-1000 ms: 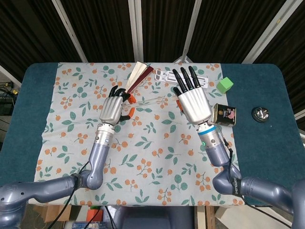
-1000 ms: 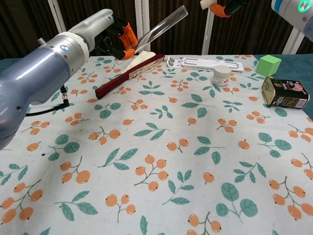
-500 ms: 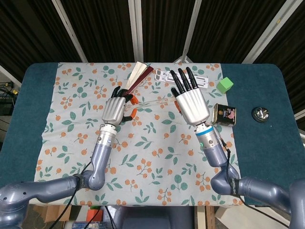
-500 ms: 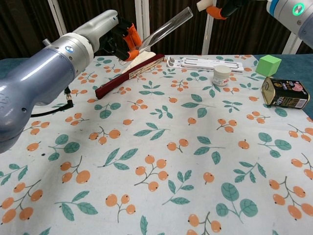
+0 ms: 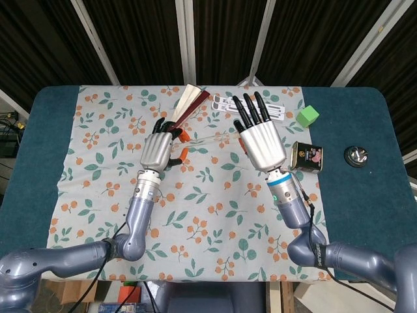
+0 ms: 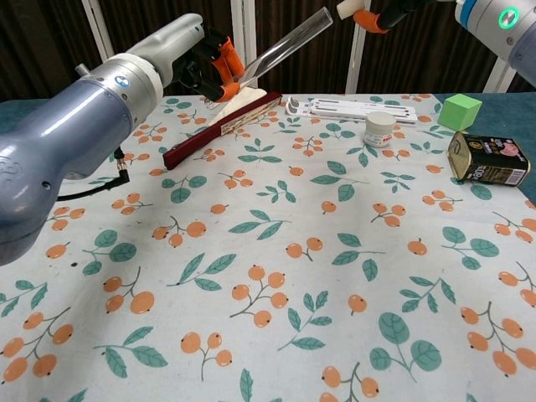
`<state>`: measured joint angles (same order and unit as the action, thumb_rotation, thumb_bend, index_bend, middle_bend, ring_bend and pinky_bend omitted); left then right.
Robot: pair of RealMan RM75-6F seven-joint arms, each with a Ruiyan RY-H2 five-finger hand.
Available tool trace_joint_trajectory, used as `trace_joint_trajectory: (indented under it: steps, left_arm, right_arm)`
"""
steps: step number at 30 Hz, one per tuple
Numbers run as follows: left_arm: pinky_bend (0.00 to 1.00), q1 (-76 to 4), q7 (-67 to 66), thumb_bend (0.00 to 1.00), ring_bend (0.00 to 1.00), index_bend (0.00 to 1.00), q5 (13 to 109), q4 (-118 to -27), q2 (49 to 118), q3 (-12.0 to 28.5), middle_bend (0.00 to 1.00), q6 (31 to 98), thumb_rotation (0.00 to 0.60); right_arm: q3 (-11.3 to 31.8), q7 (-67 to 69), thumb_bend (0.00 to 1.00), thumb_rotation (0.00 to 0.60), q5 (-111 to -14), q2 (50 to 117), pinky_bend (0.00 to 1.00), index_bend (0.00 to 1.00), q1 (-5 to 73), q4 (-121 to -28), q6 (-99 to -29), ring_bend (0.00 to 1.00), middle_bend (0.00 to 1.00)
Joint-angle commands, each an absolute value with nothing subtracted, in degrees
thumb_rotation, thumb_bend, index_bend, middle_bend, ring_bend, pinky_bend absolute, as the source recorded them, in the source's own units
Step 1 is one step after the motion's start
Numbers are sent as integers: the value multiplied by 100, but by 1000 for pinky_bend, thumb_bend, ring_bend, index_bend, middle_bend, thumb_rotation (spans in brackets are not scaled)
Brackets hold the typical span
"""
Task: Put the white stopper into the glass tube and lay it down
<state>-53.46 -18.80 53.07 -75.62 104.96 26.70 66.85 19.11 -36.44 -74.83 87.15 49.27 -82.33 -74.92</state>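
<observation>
The glass tube [image 6: 280, 46], top centre of the chest view, is grasped by the left hand [image 5: 158, 149]. The right hand [image 5: 260, 137] pinches the white stopper [image 6: 348, 7] and has moved closer to the tube's open end; insertion seems next.

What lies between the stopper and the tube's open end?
Nothing: in the chest view, a bare gap separates the stopper from the tube.

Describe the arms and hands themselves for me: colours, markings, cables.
Both arms are glossy blue-grey with silver wrists. The left hand and right hand have silver-white backs, black fingers and orange pads. The right wrist carries a teal band with a green light. A black cable trails from the left arm.
</observation>
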Motion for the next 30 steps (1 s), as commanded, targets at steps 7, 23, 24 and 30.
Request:
trace_joint_trajectory:
  steps: [7, 23, 24, 30]
  left_arm:
    - [18, -5354, -1944, 603, 183, 599, 5225, -7602, 10504, 2702, 647, 6706, 600]
    - [18, -5354, -1983, 604, 183, 599, 5209, -7644, 10500, 2677, 647, 6717, 600]
    - [18, -5358, -1993, 603, 183, 599, 5202, -7644, 10505, 2681, 647, 6722, 600]
    - [28, -5376, -2065, 603, 183, 599, 5147, -7683, 10518, 2707, 647, 6752, 600]
  right_arm:
    - [1924, -3718, 475, 600, -7474, 8746, 0, 635, 4932, -8239, -7487, 0, 120]
    - [1942, -3816, 475, 600, -7439, 8786, 0, 635, 4928, -8229, -7483, 0, 120]
    - [1943, -3822, 474, 600, -7440, 8790, 0, 635, 4930, -8227, -7482, 0, 120]
    - [1929, -3853, 475, 600, -7455, 8809, 0, 635, 4931, -8189, -7481, 0, 120]
